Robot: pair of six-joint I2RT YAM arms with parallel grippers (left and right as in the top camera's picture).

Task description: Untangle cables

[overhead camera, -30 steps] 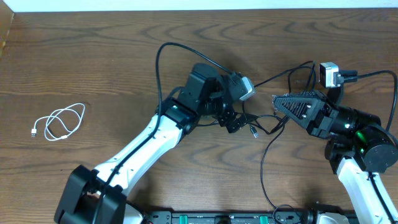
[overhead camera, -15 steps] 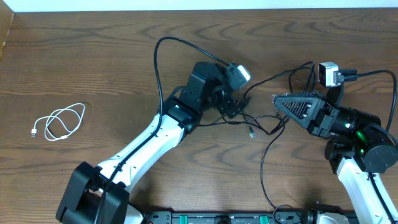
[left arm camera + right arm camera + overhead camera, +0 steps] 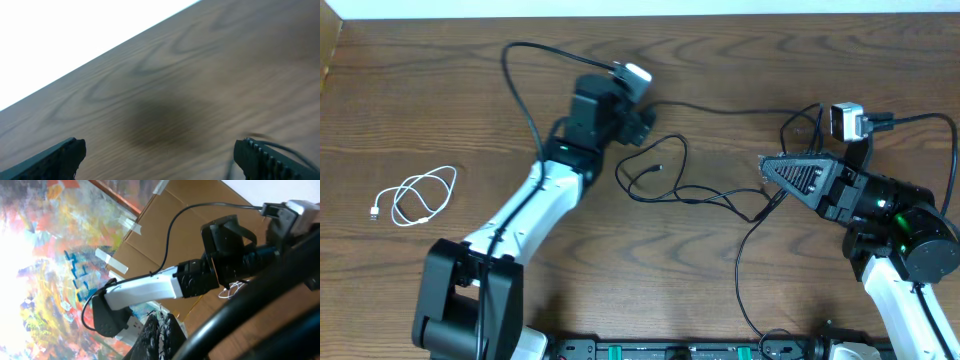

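Thin black cables [image 3: 680,196] lie in loose loops on the brown wooden desk [image 3: 440,90], just beside the right gripper [image 3: 766,166], whose fingers are pressed together. A coiled white cable [image 3: 415,197] rests well apart, far left. The left gripper [image 3: 642,128] holds its fingers wide apart.

Two arms, same build.

Left arm [image 3: 520,215]: long white shell link, black joint housings, blocky black base. A small grey-white left camera [image 3: 636,73] sits on the wrist, with a thick black left wire [image 3: 504,60] looping off it. Left tool [image 3: 159,156]: black fingers [image 3: 262,156], with a toothed inner edge on one.

Right arm [image 3: 900,300]: white link, round black joint with a green lamp [image 3: 898,216]. Right tool [image 3: 766,164]: black wedge shape, ribbed top face. Grey right camera [image 3: 847,120], with a black right wire [image 3: 920,119] trailing from it.
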